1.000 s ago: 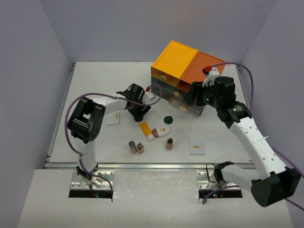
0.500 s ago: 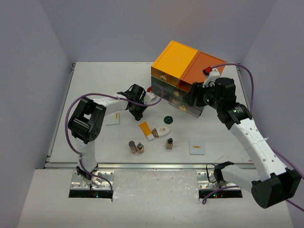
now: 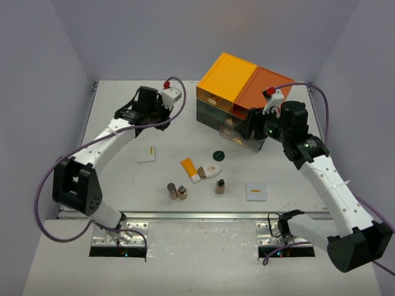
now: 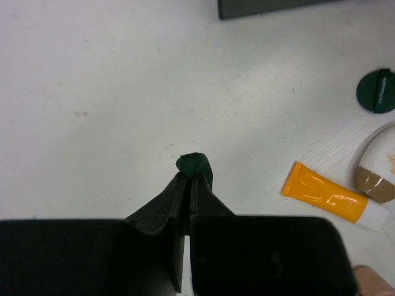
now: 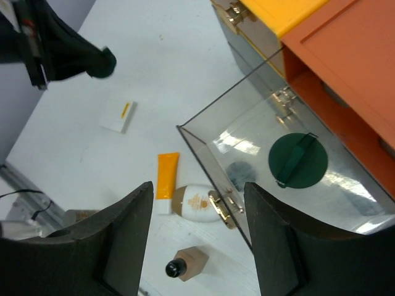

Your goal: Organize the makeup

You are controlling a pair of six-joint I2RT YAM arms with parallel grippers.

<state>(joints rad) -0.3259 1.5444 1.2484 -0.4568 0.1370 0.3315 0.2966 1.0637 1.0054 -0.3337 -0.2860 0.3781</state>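
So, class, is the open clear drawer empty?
No, a dark green disc lies on the floor of the open clear drawer.

The bench (image 3: pixel 290 166) is showing plain matte white. At the far right, the drawer chest (image 3: pixel 228 77) is wearing yellow-orange on its left top and a deeper red-orange on its right, over smoky see-through fronts. The black left pincer (image 4: pixel 188 180) is showing a dark green disc (image 4: pixel 194 166) at its tips. A second disc (image 3: pixel 217 155) and a third disc (image 5: pixel 298 160) are showing the same dark green. The tube (image 3: pixel 190 168) is glowing bright orange with a white end. The oval piece (image 3: pixel 210 169) is showing white with a tan-brown band. The near-right square (image 3: pixel 255 191) and the left square (image 3: pixel 146 153) are showing white, each carrying a short orange mark. The tiny bottles (image 3: pixel 220 185) are showing brown. The cables (image 3: pixel 92 143) are showing purple.
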